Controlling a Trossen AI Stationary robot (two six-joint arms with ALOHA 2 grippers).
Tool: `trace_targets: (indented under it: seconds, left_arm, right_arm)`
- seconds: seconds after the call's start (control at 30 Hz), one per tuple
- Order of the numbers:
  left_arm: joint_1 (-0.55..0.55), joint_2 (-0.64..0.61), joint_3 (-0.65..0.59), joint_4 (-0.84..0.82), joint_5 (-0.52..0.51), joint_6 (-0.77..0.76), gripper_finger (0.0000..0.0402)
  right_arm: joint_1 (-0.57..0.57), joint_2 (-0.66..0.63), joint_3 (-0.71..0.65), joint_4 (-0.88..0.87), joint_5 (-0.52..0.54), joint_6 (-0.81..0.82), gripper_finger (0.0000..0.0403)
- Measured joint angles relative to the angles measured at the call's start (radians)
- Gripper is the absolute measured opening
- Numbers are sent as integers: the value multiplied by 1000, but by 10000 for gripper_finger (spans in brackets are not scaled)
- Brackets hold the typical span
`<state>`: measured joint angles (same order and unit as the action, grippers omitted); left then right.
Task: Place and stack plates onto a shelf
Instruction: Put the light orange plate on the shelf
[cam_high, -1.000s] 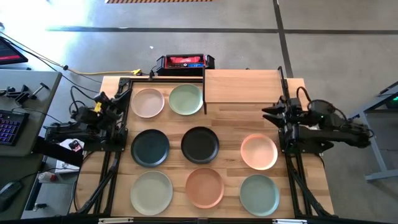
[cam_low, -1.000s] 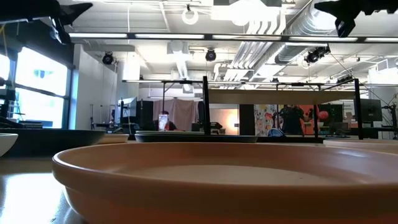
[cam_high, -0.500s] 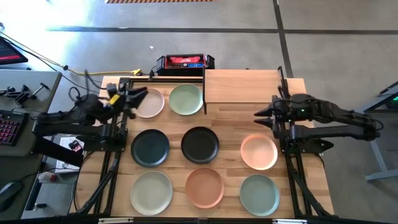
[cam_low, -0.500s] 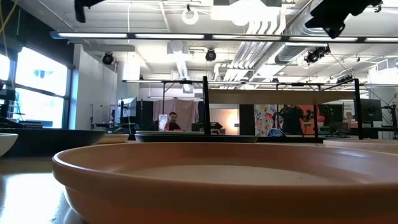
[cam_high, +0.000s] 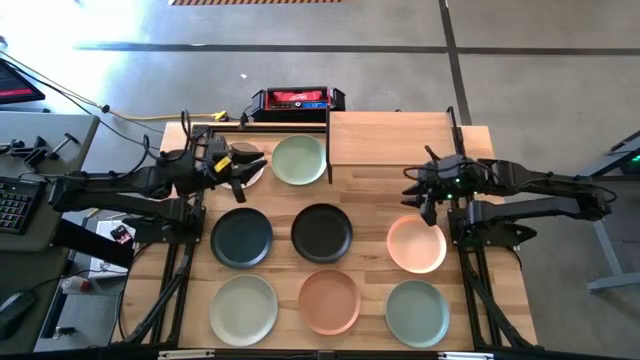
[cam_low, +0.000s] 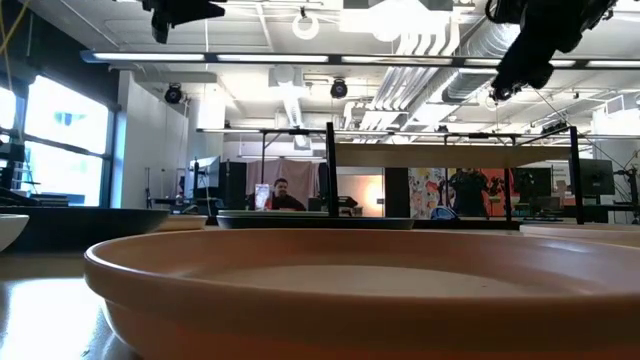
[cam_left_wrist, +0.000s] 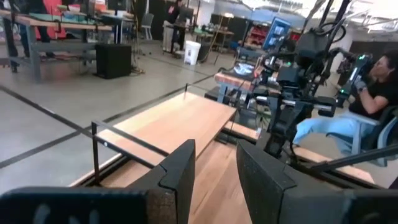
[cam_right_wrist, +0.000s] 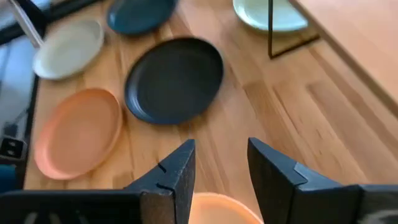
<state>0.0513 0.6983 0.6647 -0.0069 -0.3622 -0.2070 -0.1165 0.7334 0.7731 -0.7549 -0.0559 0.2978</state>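
Eight plates lie flat on the tabletop. In the high view they are the pink plate (cam_high: 258, 176), pale green (cam_high: 299, 160), dark teal (cam_high: 241, 237), black (cam_high: 321, 232), peach (cam_high: 417, 245), sage (cam_high: 243, 305), terracotta (cam_high: 329, 300) and grey-green (cam_high: 417, 312). The shelf (cam_high: 390, 138) stands at the far edge with nothing on it. My left gripper (cam_high: 255, 165) hangs open above the pink plate and hides most of it. My right gripper (cam_high: 413, 193) is open in the air, tipped down, just beyond the peach plate's far rim (cam_right_wrist: 217, 208).
A red and black box (cam_high: 297, 99) sits behind the far edge. A black shelf leg (cam_right_wrist: 270, 28) stands between the pale green plate and the shelf. Bare wood lies between the black plate (cam_right_wrist: 174, 78) and the shelf. A seated person (cam_left_wrist: 373, 81) is beyond the table.
Both arms have swung inward from the table's sides. My left gripper has travelled right and now stands over the pink plate. My right gripper has moved left and tipped downward, toward the peach plate. No plate has moved.
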Motion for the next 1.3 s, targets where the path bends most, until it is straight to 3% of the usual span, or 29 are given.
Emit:
trace_targets:
  seconds: [0.37, 0.63, 0.97, 1.3]
  left_arm:
    - [0, 0, 0, -13, -7, -13, 105]
    - [0, 0, 1, -24, -10, -28, 105]
    - [0, 0, 1, -25, -11, -28, 105]
    - [0, -1, 1, -26, -11, -27, 105]
  right_arm:
    - [42, 135, -2, -181, 3, -9, 130]
    - [52, 243, -2, -182, -10, -31, 140]
    - [52, 349, -3, -167, 27, -270, 140]
    - [52, 514, -4, -117, 32, -358, 140]
